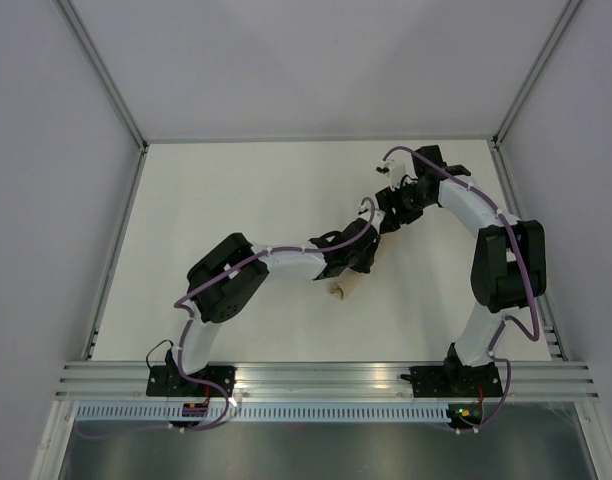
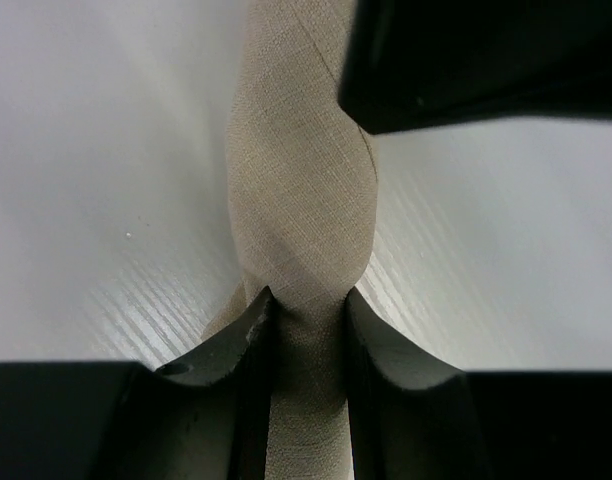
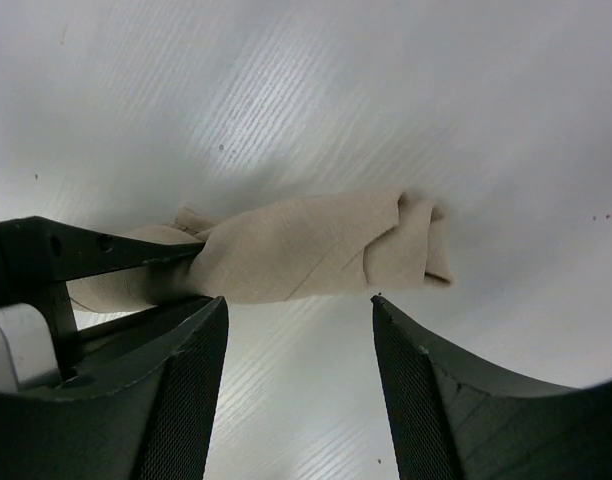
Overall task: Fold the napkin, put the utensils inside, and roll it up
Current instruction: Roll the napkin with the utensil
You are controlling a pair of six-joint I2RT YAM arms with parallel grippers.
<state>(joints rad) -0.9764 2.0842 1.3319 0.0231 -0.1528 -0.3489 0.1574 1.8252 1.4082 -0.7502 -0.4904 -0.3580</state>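
The rolled napkin [image 2: 301, 190] lies on the table [image 2: 106, 150], left gripper [image 2: 306, 305] clamped around its middle, right gripper [image 3: 298, 312] hanging wide open above one end; letting go slowly, loose flap tucked underneath, should stop it unrolling

We see wide free room over the table [image 1: 216, 200] on its left and far side. In the middle the left gripper [image 2: 306, 300] clamps the napkin [image 3: 306, 250]. The right gripper [image 3: 298, 305] stands spread just beside, so only a narrow gap is between them.
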